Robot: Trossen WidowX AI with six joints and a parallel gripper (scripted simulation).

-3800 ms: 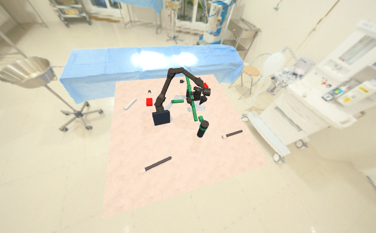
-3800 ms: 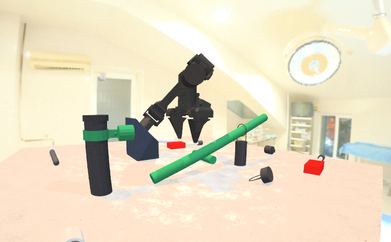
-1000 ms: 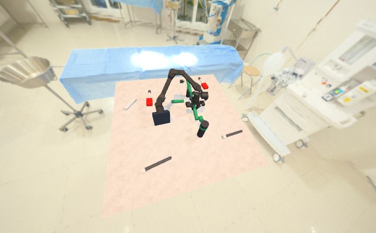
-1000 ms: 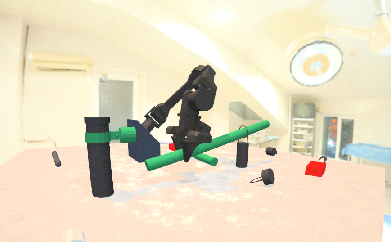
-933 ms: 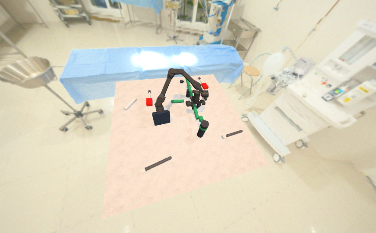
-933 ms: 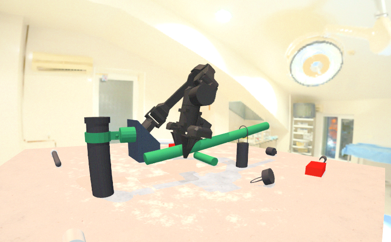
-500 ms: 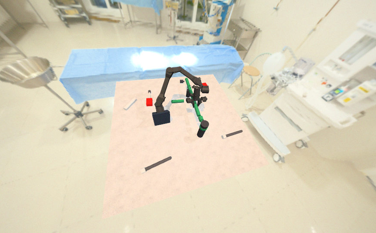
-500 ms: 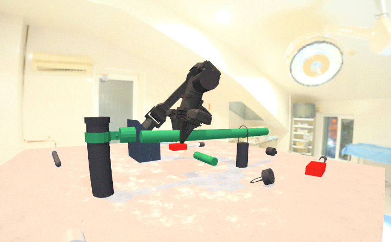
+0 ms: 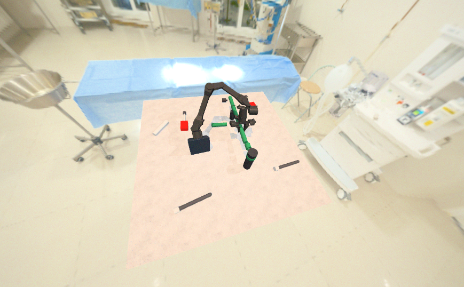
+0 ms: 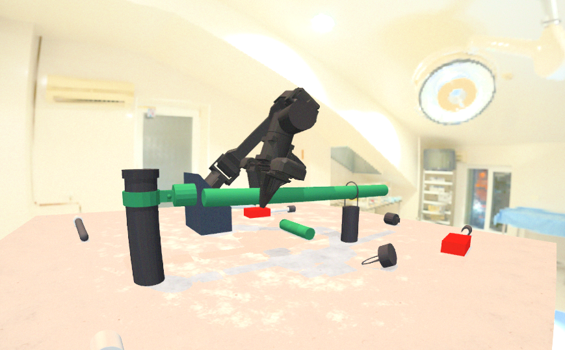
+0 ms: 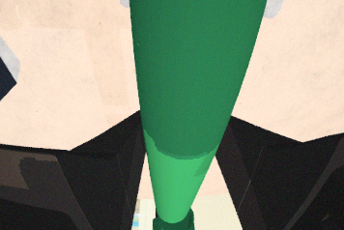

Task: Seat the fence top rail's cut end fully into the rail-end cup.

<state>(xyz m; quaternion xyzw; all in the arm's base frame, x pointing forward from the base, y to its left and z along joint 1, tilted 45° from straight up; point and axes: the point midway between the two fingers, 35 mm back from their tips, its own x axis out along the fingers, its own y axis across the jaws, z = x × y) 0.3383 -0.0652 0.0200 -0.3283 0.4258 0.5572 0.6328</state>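
Counted on the pink mat (image 9: pixel 176 171) (image 10: pixel 275 313): two black posts (image 9: pixel 248 162) (image 10: pixel 145 252), two loose black caps (image 10: pixel 391 218), two red blocks (image 9: pixel 184 125) (image 10: pixel 455 244), two white-ended dark rods (image 9: pixel 196 201) (image 10: pixel 81 229), toward the near and right edges in the top view; one white bar (image 9: pixel 160 128), by the left edge; one green rail (image 9: pixel 243 136) (image 10: pixel 323 193) (image 11: pixel 193 58); one short green cylinder (image 9: pixel 219 124) (image 10: pixel 296 229).

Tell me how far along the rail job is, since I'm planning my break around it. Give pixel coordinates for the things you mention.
Already done: the rail (image 9: pixel 244 135) (image 10: pixel 232 196) (image 11: pixel 193 58) passes through the loop cap (image 10: pixel 357 195), and the brace band (image 10: pixel 140 198) sits up near the post cap (image 10: pixel 140 173).
In hand: the gripper (image 10: pixel 260 198) (image 11: pixel 176 115) is shut on the rail, its cut end just short of the rail-end cup (image 10: pixel 184 194).
Left: seat it fully, then open and back off.
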